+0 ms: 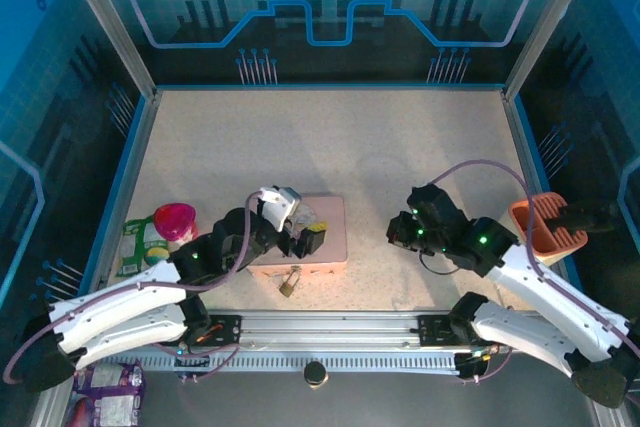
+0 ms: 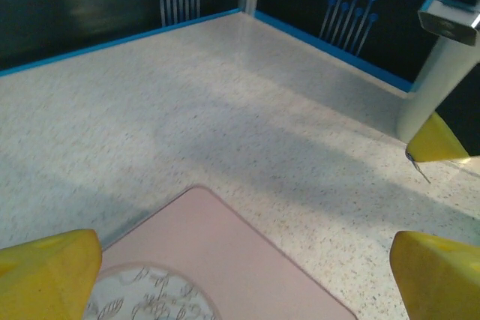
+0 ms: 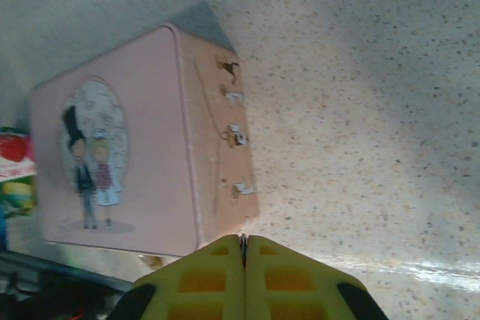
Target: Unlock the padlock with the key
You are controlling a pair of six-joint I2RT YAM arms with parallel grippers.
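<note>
The small brass padlock (image 1: 289,282) lies on the table just in front of the pink tin (image 1: 322,232), free of both grippers. My left gripper (image 1: 303,236) hovers open over the tin (image 2: 225,260), and its yellow fingertips (image 2: 46,275) stand wide apart with nothing between them. My right gripper (image 1: 396,233) is to the right of the tin and is shut. A thin sliver of the grey key (image 3: 243,242) shows pinched between its pads. In the left wrist view the key tip (image 2: 418,167) pokes out of the right gripper's yellow finger (image 2: 435,140). The tin's hinged side (image 3: 225,148) does not face the right gripper (image 3: 243,249).
A pink cup (image 1: 175,219) and a green packet (image 1: 140,247) sit at the left edge. An orange basket (image 1: 545,225) sits at the right edge. A blue-trimmed wall (image 1: 320,87) bounds the table. Open tabletop (image 1: 330,147) lies behind the tin.
</note>
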